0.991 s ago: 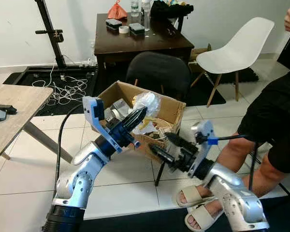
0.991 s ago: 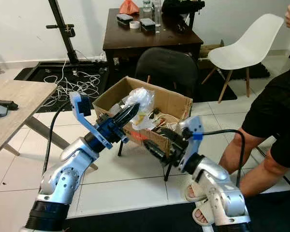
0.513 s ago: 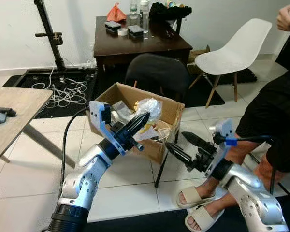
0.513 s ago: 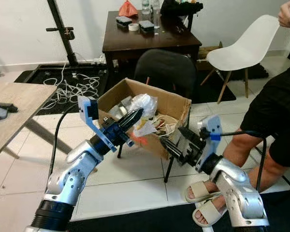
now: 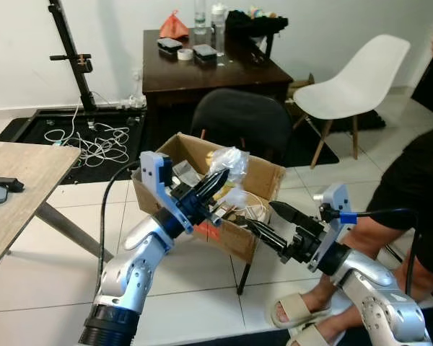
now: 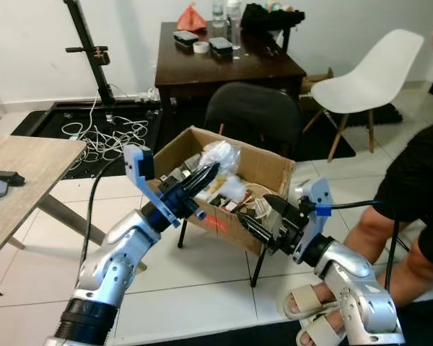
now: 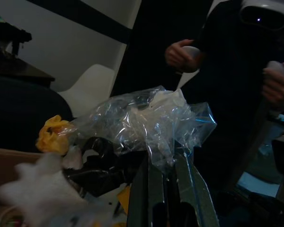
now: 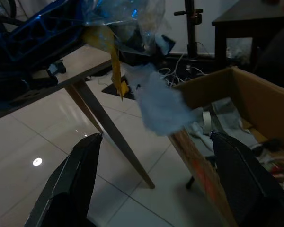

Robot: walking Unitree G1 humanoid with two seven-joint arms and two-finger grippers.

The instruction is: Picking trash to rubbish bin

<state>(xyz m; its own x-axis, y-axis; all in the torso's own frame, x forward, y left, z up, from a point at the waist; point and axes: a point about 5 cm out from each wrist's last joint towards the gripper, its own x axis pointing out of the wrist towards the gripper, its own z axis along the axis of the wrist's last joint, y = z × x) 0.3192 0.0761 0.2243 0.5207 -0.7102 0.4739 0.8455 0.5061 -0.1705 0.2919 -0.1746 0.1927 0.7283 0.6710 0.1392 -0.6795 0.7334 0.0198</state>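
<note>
My left gripper (image 5: 220, 179) is shut on a crumpled clear plastic bag (image 5: 229, 161) and holds it above the open cardboard box (image 6: 268, 163). In the left wrist view the bag (image 7: 151, 123) bulges over the fingertips (image 7: 187, 182), with a yellow scrap (image 7: 51, 135) beside it. Several pieces of trash lie in the box, which rests on a dark stool. My right gripper (image 5: 265, 220) is open at the box's front right corner, with nothing between its fingers. Seen from the right wrist, the bag (image 8: 128, 19) hangs above, trailing a white tuft (image 8: 161, 109).
A person (image 5: 415, 194) in sandals stands close on the right. A black chair (image 5: 238, 119) and a dark table (image 5: 209, 65) are behind the box, and a white chair (image 5: 353, 79) at back right. A wooden table (image 5: 22, 173) is at left, with cables (image 5: 86, 140) on the floor.
The view has shifted slightly. My left gripper keeps the bag over the box. My right gripper has moved from the box's front wall toward its right corner.
</note>
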